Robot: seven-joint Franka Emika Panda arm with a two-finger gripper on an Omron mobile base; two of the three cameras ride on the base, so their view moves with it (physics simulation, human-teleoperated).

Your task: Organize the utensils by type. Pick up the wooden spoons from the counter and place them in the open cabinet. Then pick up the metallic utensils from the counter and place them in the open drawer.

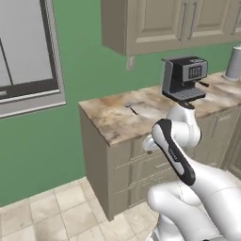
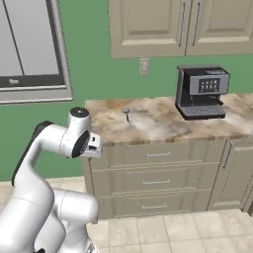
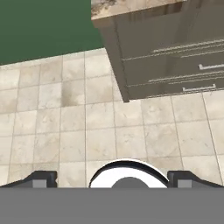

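One small metallic utensil [image 2: 127, 114] with a thin dark handle and a silvery head lies near the left end of the marbled counter [image 2: 163, 126]. From the left base view the same utensil [image 1: 133, 110] is a short dark sliver on the counter [image 1: 106, 120]. The wooden spoons, the open cabinet and the open drawer are out of view. My gripper [image 3: 116, 179] is open with nothing between its fingertips [image 3: 43, 178]. It hangs off the counter's left front corner, above the worktop's level, and looks down at the tiled floor.
A black and silver coffee machine [image 2: 202, 92] stands on the counter's right part. A grey jug [image 1: 234, 63] stands further right. Wall cabinets [image 2: 183, 27] above have shut doors. Drawer fronts [image 2: 158, 178] under the counter are shut. A framed window [image 2: 29, 49] is on the green wall.
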